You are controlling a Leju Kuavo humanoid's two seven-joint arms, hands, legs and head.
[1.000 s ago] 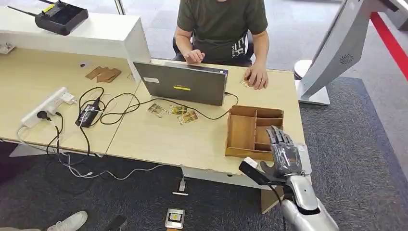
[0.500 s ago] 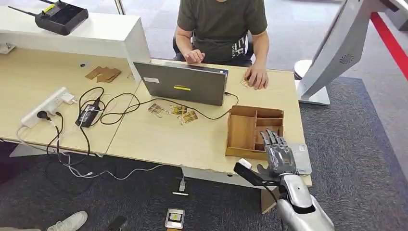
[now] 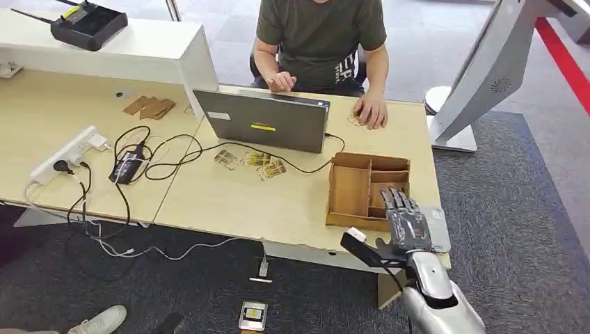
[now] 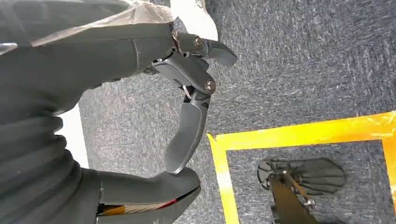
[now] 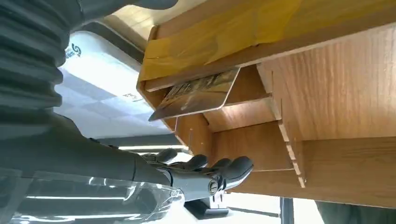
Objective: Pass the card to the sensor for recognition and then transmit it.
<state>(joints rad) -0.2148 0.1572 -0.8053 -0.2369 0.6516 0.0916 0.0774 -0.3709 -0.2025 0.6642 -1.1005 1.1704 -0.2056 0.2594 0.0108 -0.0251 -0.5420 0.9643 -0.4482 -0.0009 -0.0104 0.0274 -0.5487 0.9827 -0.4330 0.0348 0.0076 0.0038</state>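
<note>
At the worktop's (image 3: 229, 202) near edge, the right robot hand (image 3: 405, 224) hovers, fingers spread, holding nothing.
Right wrist view: a card (image 5: 196, 93) leans (tilted) inside the wooden organizer (image 5: 327, 102); left wrist view: robot hand (image 4: 187, 93) hangs loosely curled over carpet.

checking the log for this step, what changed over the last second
The right hand sank slightly beside the wooden tray at the table's near edge; it took hold of nothing. A card lies tilted in a tray compartment. The laptop, the cards beside it, the cables and the person's hands stayed put.
</note>
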